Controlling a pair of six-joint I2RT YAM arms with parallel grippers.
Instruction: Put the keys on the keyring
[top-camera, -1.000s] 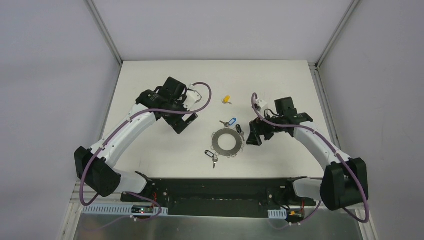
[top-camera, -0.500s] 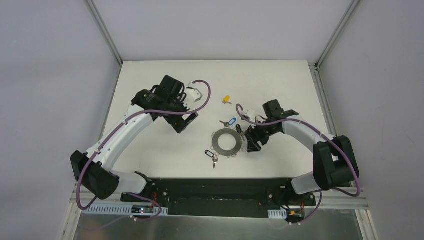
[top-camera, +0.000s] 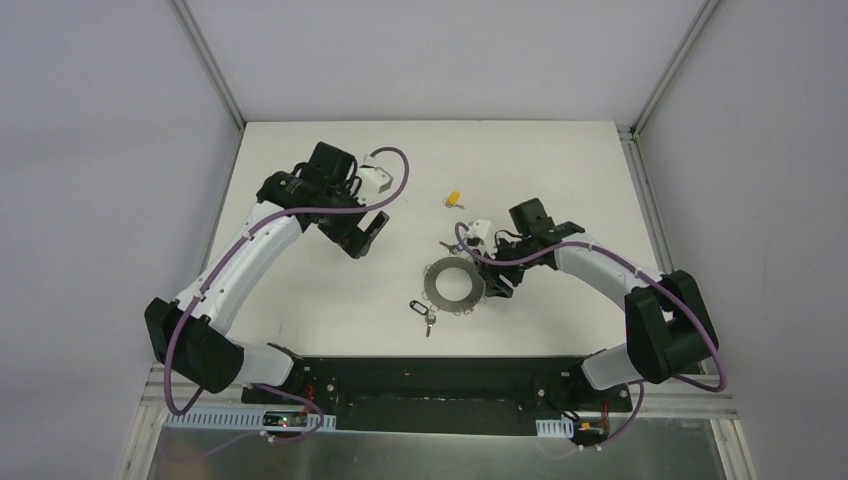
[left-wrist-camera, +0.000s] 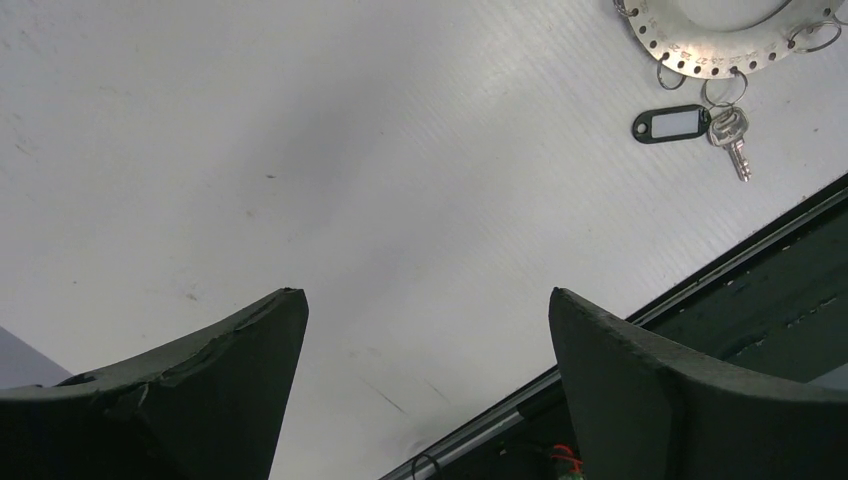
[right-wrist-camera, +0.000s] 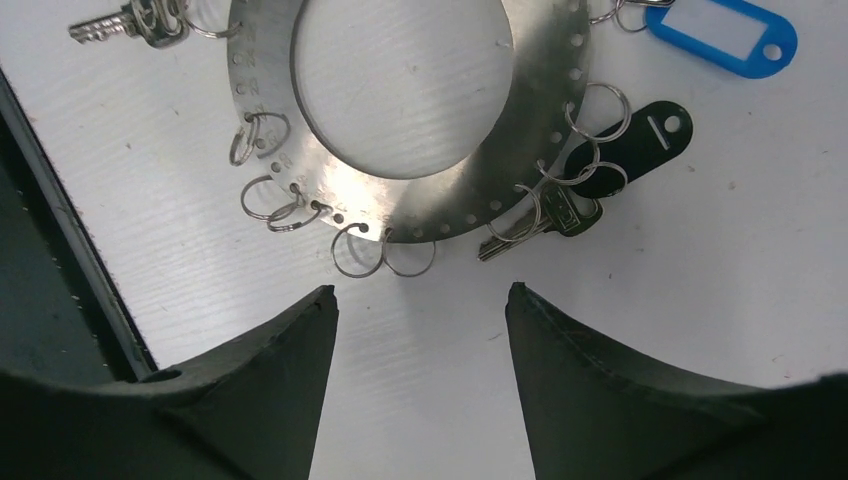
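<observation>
Keyring (top-camera: 434, 284) is lying flat on the desk (top-camera: 560, 170), roughly midway between the two arms, with small wire loops (right-wrist-camera: 358, 250) sitting all round its rim. One black-tagged key (left-wrist-camera: 733, 135) is resting at the near-left edge and, in the left wrist view, appears to be hanging from one of those loops. A second black-tagged key (right-wrist-camera: 530, 225) is lying against the right edge, tangled in a cluster of loops, so it is likely on as well. The blue-tagged key (right-wrist-camera: 722, 35) is lying just beside the far-right rim next to a loop, though whether it is actually hooked on is not clear. The yellow key (top-camera: 453, 199) is lying loose, well apart from the ring toward the far side, so it looks like the one clearly left to do.

The right end effector (right-wrist-camera: 420, 290) is hovering just at the ring's right edge, its jaws partly spread and gripping nothing. The left end effector (top-camera: 365, 235) is hanging off to the left, well away from ring and keys, jaws spread wide and carrying nothing
</observation>
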